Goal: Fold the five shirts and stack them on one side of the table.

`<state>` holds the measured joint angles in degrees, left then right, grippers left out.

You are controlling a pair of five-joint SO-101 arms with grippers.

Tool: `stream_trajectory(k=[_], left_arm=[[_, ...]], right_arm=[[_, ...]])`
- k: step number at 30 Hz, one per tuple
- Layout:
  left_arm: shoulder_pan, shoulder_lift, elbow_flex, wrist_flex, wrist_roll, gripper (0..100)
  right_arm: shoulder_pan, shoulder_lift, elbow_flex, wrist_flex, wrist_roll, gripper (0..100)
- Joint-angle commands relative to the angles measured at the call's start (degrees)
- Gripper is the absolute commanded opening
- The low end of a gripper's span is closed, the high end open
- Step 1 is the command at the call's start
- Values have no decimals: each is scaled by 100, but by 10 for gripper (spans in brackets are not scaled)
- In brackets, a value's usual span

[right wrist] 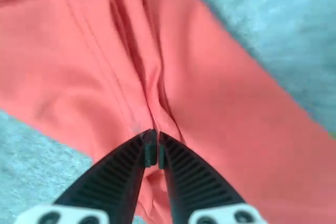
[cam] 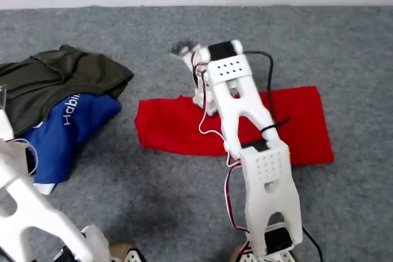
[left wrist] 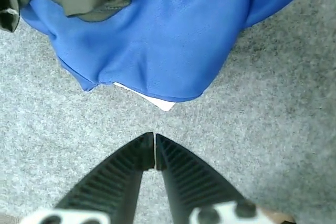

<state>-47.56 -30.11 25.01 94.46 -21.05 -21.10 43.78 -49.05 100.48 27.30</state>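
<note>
On the grey tabletop a red shirt is being shown spread flat, long axis side to side in the high view, well apart from the olive shirt and blue shirt heaped aside. The right arm is being held stretched across it, a crease near its far edge being pinched by the right arm's fingers; the left arm's fingers are being held clenched, empty, near the blue shirt.
</note>
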Motion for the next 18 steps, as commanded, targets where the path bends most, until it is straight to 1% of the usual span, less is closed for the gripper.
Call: stream_trajectory(k=[1, 4, 8, 11, 14, 16, 18], left_arm=[[-18, -202, -92, -62, -26, 15], [-35, -510, -57, -70, -26, 15], [0, -1345, 75, -176, -18, 15], [0, -1881, 558, -466, -18, 15], [0, -2286, 1191, -624, -18, 15], [0, -2488, 1446, -624, -18, 15], [0, -2637, 1631, -615, -26, 15]], right_arm=[[119, -1042, 18, 251, -220, 9], [462, -1578, 510, 251, -387, 9], [1112, -2176, 1407, 251, -475, 9], [1648, -2378, 1943, 215, -580, 9], [2141, -2325, 2127, 4, -589, 9], [2431, -2220, 2145, -198, -598, 32], [2651, -2053, 2145, -338, -607, 100]])
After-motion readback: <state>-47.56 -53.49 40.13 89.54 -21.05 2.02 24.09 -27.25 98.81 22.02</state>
